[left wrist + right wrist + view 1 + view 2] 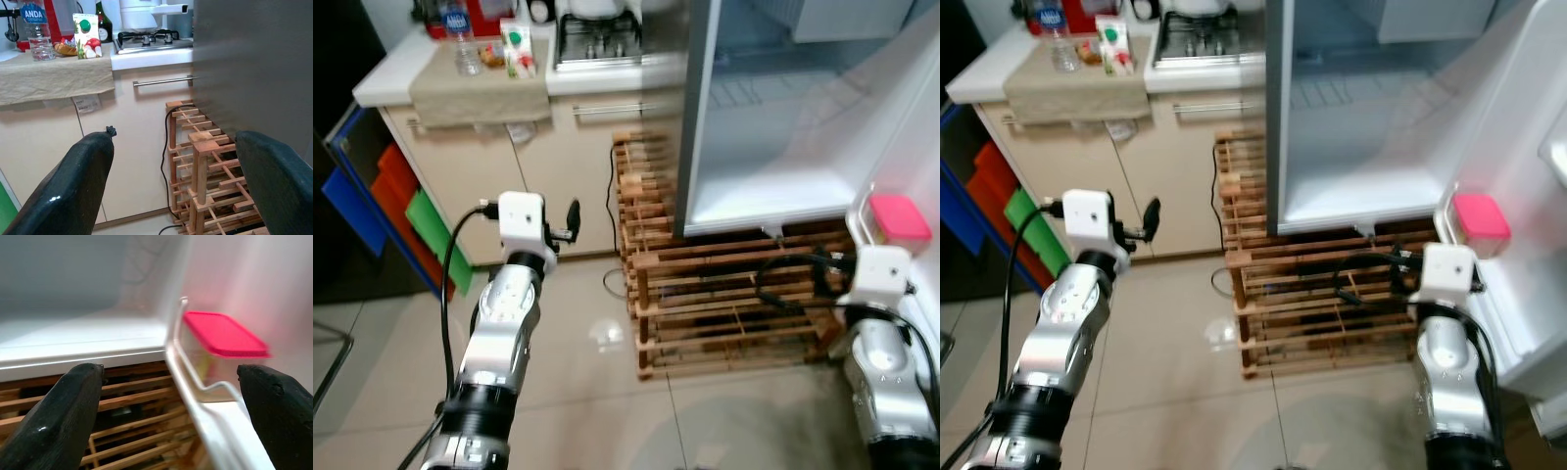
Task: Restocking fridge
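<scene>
While both our grippers gape empty, our right gripper [166, 401] risks knocking the pink-lidded box [222, 335] just ahead off its door shelf [188, 367].

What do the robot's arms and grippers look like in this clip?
Both arms are silver metal with black joint bands. Each wrist carries a white boxy camera block with a black cable looping off it. The left gripper and right gripper each have two long, glossy black fingers.
</scene>
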